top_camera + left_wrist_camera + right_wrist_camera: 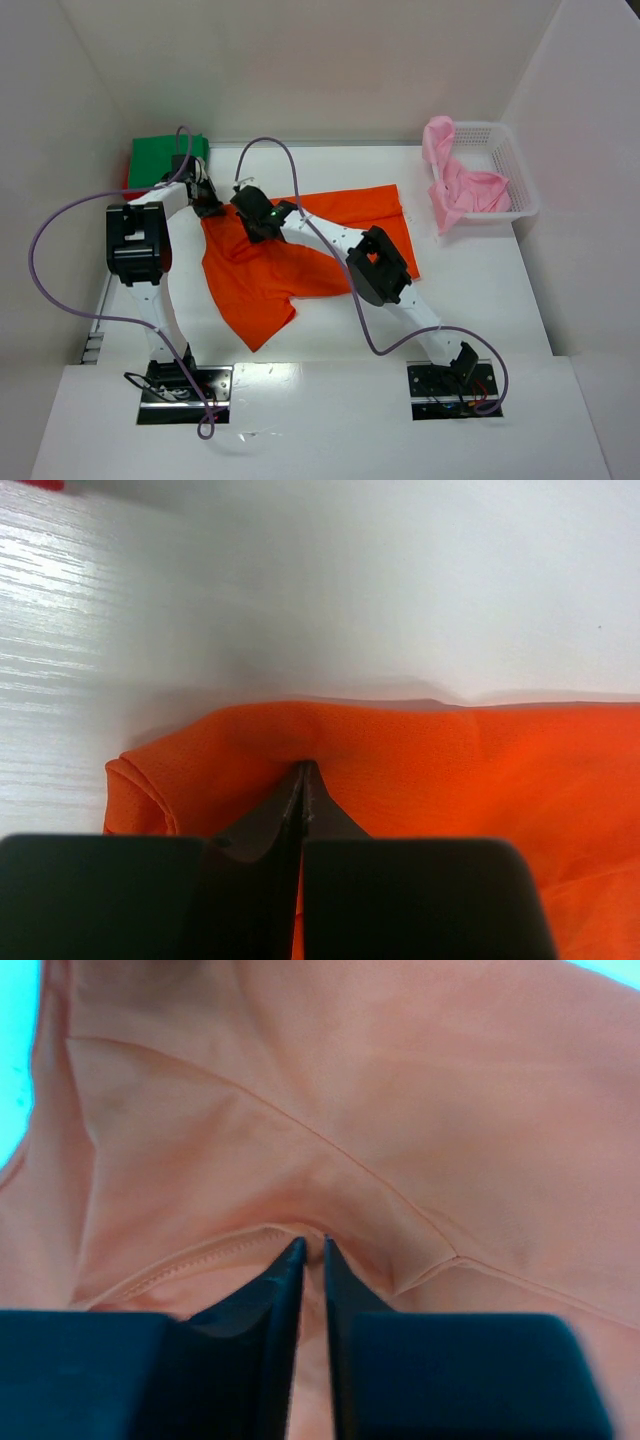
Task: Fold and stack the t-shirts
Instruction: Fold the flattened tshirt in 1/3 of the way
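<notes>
The orange t-shirt [290,255] lies spread and rumpled mid-table. My left gripper [207,203] is shut on its upper left edge; the left wrist view shows the jaws closed on a fold of orange cloth [420,760]. My right gripper [258,218] is shut on the shirt near the collar; in the right wrist view the cloth [350,1110] looks washed-out peach, pinched between the jaws at a seam. A folded green t-shirt [165,160] lies at the far left on a red one [130,188]. The pale pink t-shirt [455,185] hangs in the basket.
The white lattice basket [505,165] stands at the far right by the wall. White walls enclose the table at back and both sides. Purple cables loop from both arms over the table.
</notes>
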`<state>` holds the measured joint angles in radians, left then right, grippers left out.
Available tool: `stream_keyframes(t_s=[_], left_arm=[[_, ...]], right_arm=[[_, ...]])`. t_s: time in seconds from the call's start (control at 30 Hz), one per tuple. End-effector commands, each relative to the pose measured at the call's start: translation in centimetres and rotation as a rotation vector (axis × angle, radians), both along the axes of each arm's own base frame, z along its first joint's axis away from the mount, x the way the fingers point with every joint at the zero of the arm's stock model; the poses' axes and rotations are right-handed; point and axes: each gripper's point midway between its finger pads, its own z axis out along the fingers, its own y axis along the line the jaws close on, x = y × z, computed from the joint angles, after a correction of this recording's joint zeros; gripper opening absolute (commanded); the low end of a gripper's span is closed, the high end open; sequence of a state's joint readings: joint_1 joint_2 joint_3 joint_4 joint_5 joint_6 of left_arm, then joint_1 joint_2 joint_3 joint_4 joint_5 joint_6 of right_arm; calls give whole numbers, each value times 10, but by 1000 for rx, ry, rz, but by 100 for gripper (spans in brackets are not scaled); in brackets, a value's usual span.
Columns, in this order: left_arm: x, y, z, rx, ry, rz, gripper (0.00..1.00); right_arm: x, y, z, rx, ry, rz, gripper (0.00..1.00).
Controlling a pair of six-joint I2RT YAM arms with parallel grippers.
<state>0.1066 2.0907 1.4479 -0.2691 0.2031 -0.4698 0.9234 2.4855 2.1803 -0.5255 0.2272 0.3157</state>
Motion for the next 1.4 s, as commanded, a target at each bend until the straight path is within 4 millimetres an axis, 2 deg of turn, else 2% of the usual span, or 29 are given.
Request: stream_keyframes(t_s=[0.0, 0.1, 0.17, 0.5, 0.6, 0.7, 0.77, 0.87, 0.9, 1.0, 1.03, 1.07, 1.17, 1.23, 1.27, 1.3, 1.33, 1.37], left_arm=[[0, 4, -10, 27, 25, -13, 0], [0, 6, -11, 35, 26, -7, 0], [3, 6, -8, 36, 17, -7, 0], [6, 10, -7, 51, 19, 3, 0], [6, 11, -7, 59, 20, 8, 0], [8, 12, -9, 59, 20, 8, 0], [8, 11, -13, 58, 29, 8, 0], [8, 11, -13, 58, 29, 8, 0], [8, 11, -13, 58, 29, 8, 0], [8, 11, -13, 58, 29, 8, 0], [8, 11, -13, 58, 29, 8, 0], [5, 9, -14, 48, 37, 2, 0], [5, 9, -14, 48, 37, 2, 0], [3, 12, -15, 62, 49, 0, 0], [4, 13, -10, 71, 38, 6, 0], [5, 15, -5, 85, 27, 4, 0], [2, 15, -6, 84, 38, 3, 2], [6, 15, 1, 85, 20, 4, 3]], right_arm=[[-2, -3, -17, -43, -8, -3, 11], [-5, -6, -24, -50, 8, -12, 0], [-6, -7, -22, -44, 12, -20, 0], [-36, -17, 4, 52, 69, -2, 0], [-51, -18, -4, 52, 107, 22, 0], [-72, -9, -1, 54, 117, 65, 0], [-80, -11, -9, 41, 133, 66, 0], [-83, -14, -6, 44, 138, 59, 0], [-85, -17, -11, 33, 146, 58, 0], [-83, -22, -1, 38, 122, 46, 0], [-83, -22, -1, 38, 122, 46, 4], [-79, -25, -1, 27, 105, 28, 14], [-76, -28, 7, 40, 87, -18, 32], [-71, -31, 15, 52, 80, -27, 35], [-61, -34, 26, 75, 57, -59, 40], [-46, -45, 35, 90, 42, -105, 42], [-38, -49, 42, 106, 31, -120, 44], [-29, -56, 47, 114, 24, -140, 44]])
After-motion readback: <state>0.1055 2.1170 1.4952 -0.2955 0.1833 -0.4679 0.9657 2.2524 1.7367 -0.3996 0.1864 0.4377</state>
